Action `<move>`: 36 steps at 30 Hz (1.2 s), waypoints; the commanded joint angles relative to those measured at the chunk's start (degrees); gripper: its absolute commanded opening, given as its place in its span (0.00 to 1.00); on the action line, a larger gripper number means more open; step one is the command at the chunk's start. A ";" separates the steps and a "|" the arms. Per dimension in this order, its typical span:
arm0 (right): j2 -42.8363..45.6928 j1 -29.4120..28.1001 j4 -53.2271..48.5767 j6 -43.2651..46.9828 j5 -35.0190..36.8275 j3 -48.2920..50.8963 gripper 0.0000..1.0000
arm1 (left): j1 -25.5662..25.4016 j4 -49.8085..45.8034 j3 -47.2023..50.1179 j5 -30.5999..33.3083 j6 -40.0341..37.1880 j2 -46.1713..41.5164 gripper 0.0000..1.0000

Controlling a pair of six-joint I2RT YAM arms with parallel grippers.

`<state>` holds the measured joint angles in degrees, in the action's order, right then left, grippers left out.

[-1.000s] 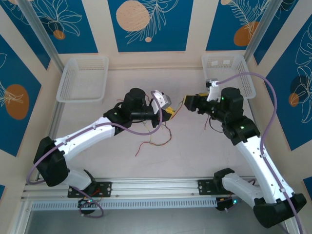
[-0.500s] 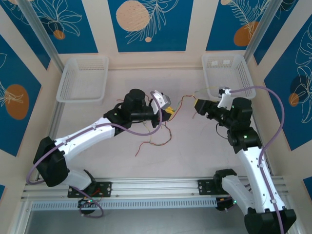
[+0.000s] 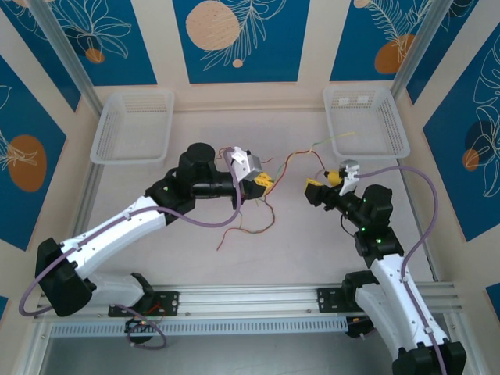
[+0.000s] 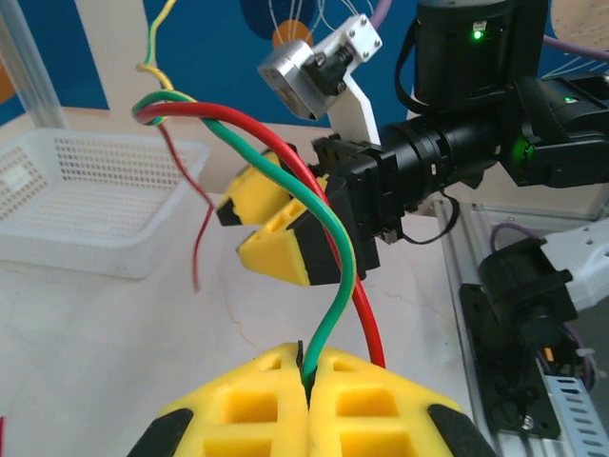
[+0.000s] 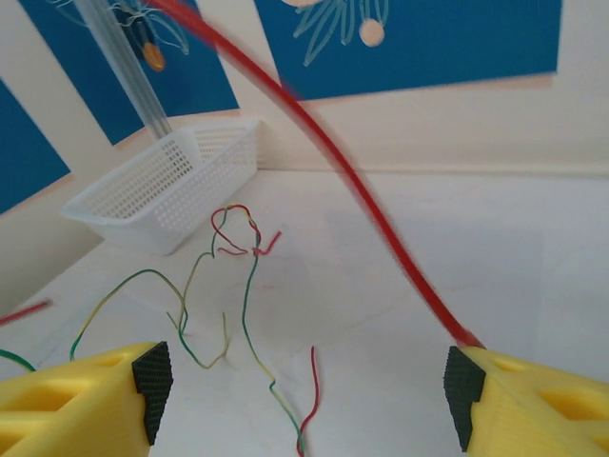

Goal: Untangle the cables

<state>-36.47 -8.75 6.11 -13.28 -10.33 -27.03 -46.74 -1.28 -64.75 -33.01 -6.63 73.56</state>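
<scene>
On a pale table (image 3: 312, 250) with a white mesh basket (image 3: 125, 160) at far left and a second basket (image 3: 383, 154) at far right, two robot arms face each other across one loose tangle of hair-thin cables (image 3: 291, 162). The left gripper (image 4: 306, 367) is clenched on a single green strand (image 4: 338, 248), a red strand (image 4: 314, 176) passing just behind its yellow fingers. The right gripper (image 5: 304, 381) stands wide apart, red wire touching one fingertip. Kinked red, green and yellow wires span the air between both grippers and trail onto the table below the left one.
</scene>
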 commanded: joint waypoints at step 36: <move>-0.46 -6.28 9.68 10.01 8.02 -1.71 0.12 | 0.86 -3.69 1.40 -1.02 -1.93 -6.16 0.00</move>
<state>-37.30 -14.96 13.96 -2.92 -2.98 -28.05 -46.37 -6.17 -63.51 -33.87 -8.08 68.51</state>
